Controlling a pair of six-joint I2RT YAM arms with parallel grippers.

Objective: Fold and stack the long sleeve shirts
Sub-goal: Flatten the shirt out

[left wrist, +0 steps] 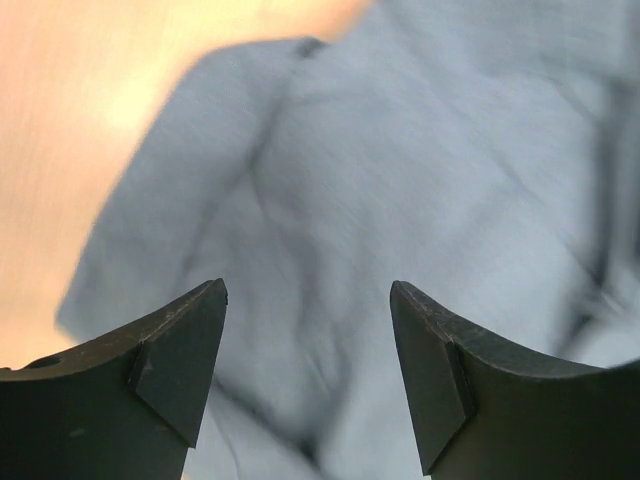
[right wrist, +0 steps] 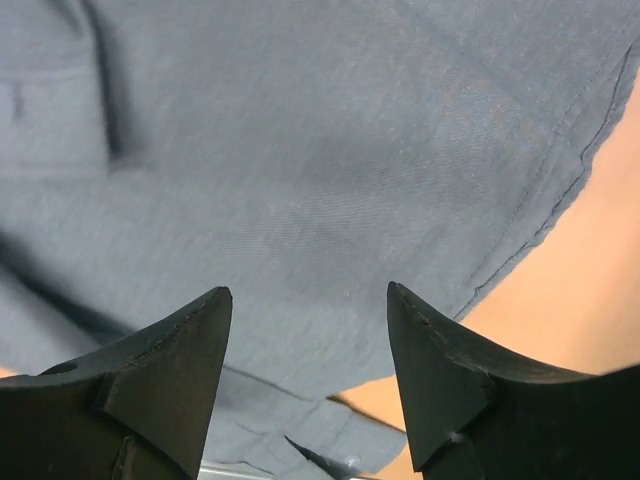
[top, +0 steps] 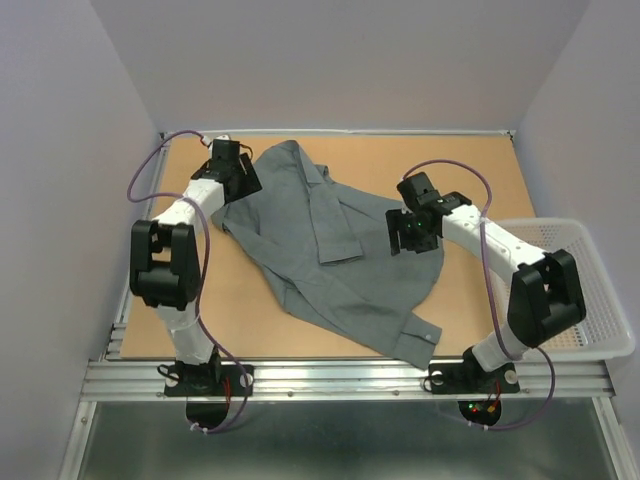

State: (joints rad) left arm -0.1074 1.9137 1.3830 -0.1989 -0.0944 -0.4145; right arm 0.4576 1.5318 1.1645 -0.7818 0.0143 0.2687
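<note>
Shirt [top: 330, 262] near edge, left hand [left wrist: 308, 292], right hand [right wrist: 307, 293] open

A grey shirt [top: 330, 270] lies rumpled on the tan tabletop [top: 470, 165].

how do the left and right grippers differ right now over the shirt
The left gripper sits at the shirt's far left edge, near the table's back; the right gripper is over the shirt's right side, nearer mid-table. The left wrist view shows bare table on its left; the right wrist view shows the shirt's stitched edge and table on its right. Both have open jaws, empty, with cloth below.
</note>
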